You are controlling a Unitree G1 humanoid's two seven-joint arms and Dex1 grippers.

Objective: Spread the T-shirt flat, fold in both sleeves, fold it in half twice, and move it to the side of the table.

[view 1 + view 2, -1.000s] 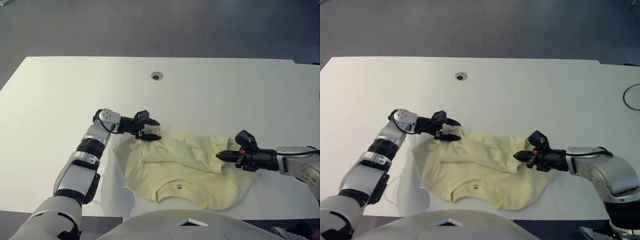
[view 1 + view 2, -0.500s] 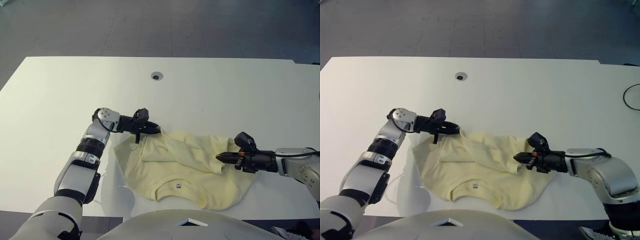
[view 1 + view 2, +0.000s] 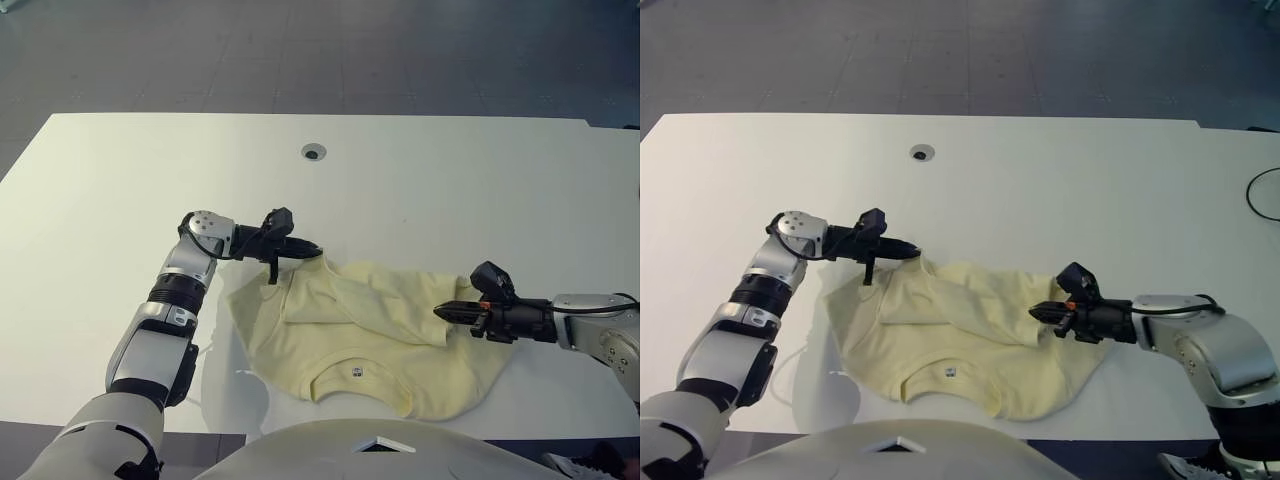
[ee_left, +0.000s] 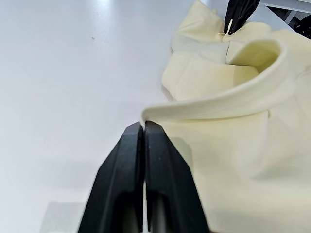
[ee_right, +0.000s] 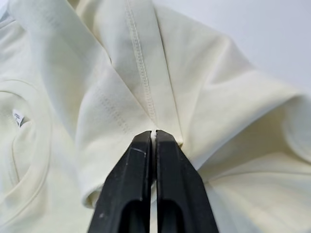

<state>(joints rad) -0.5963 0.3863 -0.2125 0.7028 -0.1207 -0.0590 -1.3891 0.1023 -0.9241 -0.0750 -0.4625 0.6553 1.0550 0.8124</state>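
A pale yellow T-shirt (image 3: pixel 370 340) lies crumpled near the table's front edge, collar toward me, with a layer folded over its middle. My left gripper (image 3: pixel 312 247) is at the shirt's far left corner, shut on a lifted edge of the fabric (image 4: pixel 209 104). My right gripper (image 3: pixel 440 312) is at the shirt's right side, shut on a pinched fold of cloth (image 5: pixel 160 116). The right gripper (image 4: pixel 238 12) shows far off in the left wrist view, pinching the cloth.
The white table (image 3: pixel 450 180) stretches wide behind and to both sides of the shirt. A small round hole (image 3: pixel 314 152) sits in the tabletop toward the back. A dark cable (image 3: pixel 1260 195) loops at the right edge.
My left gripper turned and drew back slightly to the left and away, lifting the shirt's far left corner with it. The right gripper stayed nearly still.
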